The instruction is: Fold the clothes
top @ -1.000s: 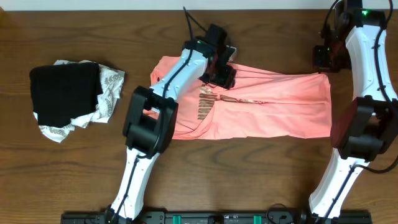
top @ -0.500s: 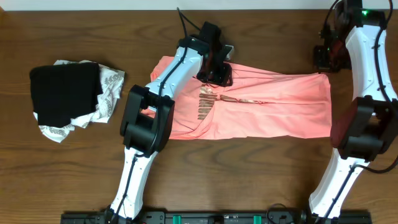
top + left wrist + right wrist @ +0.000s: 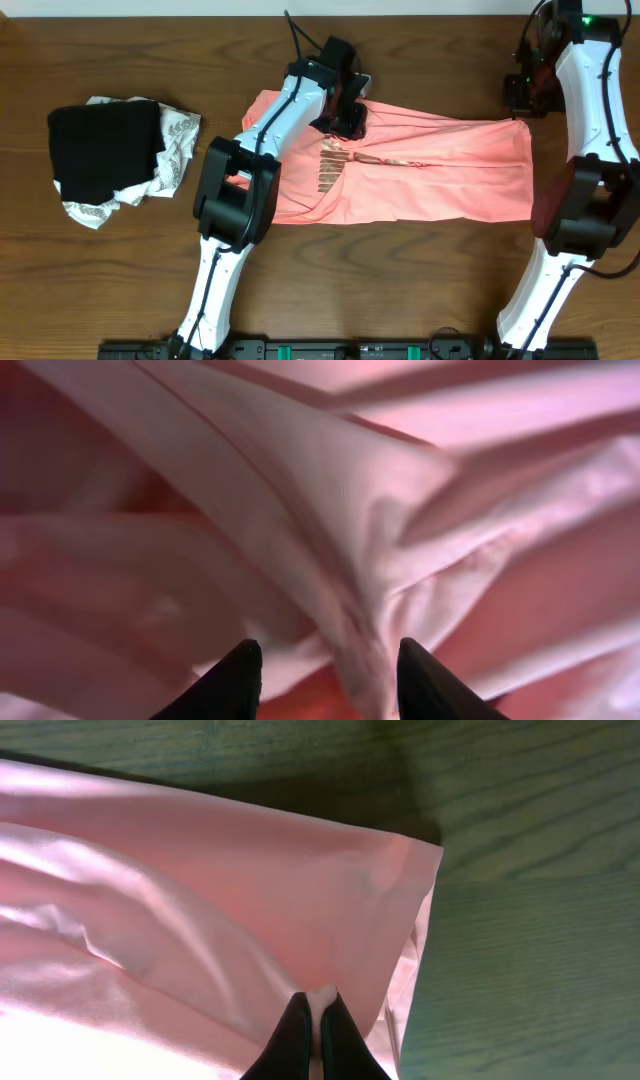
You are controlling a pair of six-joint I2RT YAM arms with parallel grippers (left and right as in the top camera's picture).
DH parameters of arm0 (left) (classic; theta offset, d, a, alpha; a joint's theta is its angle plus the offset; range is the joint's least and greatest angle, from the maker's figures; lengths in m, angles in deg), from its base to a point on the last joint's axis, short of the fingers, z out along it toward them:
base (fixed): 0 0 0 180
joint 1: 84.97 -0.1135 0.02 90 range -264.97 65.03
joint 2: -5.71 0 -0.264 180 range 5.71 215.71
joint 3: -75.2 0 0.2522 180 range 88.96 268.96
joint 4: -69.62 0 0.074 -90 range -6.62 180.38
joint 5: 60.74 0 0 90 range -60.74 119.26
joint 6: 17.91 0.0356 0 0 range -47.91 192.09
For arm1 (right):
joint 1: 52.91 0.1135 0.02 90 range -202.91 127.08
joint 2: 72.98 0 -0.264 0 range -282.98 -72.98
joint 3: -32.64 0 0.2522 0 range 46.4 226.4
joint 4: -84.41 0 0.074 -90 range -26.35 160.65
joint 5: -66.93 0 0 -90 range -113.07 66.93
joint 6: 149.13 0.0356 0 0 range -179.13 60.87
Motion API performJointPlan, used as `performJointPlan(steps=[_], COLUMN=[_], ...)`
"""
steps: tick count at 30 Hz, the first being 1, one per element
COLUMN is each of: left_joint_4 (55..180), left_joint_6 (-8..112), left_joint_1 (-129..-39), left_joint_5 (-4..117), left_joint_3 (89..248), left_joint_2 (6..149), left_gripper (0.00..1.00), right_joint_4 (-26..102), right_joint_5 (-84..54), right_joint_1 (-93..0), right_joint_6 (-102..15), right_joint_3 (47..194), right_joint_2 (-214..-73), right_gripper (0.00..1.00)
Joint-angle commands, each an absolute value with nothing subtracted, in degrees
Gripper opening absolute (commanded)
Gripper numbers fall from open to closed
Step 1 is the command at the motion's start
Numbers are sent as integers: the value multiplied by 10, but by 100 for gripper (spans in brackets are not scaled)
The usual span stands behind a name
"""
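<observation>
The salmon-pink T-shirt (image 3: 440, 170) lies flattened across the table's middle, with gold lettering (image 3: 332, 165) near its left part. My left gripper (image 3: 348, 118) is low over the shirt's upper edge near the collar. In the left wrist view its fingers (image 3: 325, 660) are open, with a raised fold of pink fabric (image 3: 300, 510) between them. My right gripper (image 3: 522, 100) is at the shirt's upper right corner. In the right wrist view it (image 3: 318, 1010) is shut on a pinch of the pink fabric (image 3: 200, 870).
A black folded garment (image 3: 103, 148) lies on a white patterned cloth (image 3: 178, 140) at the left. The brown wooden table (image 3: 400, 270) shows around the shirt. Both arm bases stand at the front edge.
My left gripper has moved slightly left and back along the shirt's upper edge. The right arm and the shirt's outline have not visibly moved.
</observation>
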State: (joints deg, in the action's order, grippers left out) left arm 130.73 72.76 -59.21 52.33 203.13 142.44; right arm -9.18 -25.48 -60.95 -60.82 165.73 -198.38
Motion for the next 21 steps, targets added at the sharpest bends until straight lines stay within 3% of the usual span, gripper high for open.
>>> performJointPlan(steps=[1, 7, 14, 21], left_joint_4=[1306, 1309, 1300, 1300], left_joint_6=[739, 739, 739, 740], left_joint_1=[-588, -574, -576, -587], left_joint_5=[514, 558, 558, 556], left_joint_3=[2035, 2035, 2037, 2041], left_joint_2=[1412, 1429, 1423, 1403], left_gripper=[45, 41, 7, 6], right_joint_4=[-93, -94, -93, -91], right_joint_5=[-263, -263, -263, -263], right_joint_1=[-610, -610, -610, -610], right_joint_6=[-600, -600, -600, -600], right_joint_3=[1665, 1665, 1665, 1665], right_joint_2=[-1968, -1968, -1968, -1968], right_gripper=[1, 1, 1, 1])
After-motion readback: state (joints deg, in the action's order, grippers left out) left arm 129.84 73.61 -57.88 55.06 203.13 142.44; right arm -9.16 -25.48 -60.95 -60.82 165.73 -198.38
